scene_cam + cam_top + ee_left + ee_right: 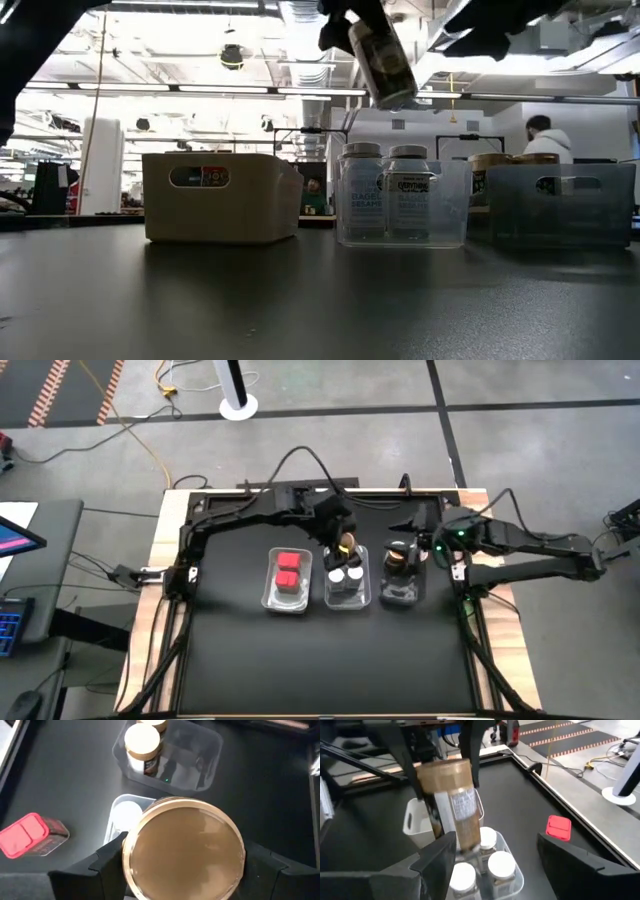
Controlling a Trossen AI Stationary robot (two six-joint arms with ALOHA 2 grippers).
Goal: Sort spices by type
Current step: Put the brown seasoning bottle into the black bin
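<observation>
1. The left gripper [345,538] holds a tan-lidded jar [347,544] up in the air above the far end of the middle tray [347,598]; its 2 fingers [107,857] clamp the jar on both sides just under the lid
2. In the low view that jar [381,58] hangs tilted, lid end higher, clear of the jars beneath it
3. The middle tray holds white-lidded jars [501,864], standing upright and close together
4. The left tray [286,599] holds 2 red boxes [287,570], one behind the other
5. The right tray [400,595] holds 2 tan-lidded jars [142,742], upright
6. The right gripper [428,545] hovers at the far end of the right tray, beside the lifted jar; its fingers [437,855] stand apart with nothing between them
7. In the right wrist view another red box [558,827] lies alone on the black table [320,660], well apart from the trays
</observation>
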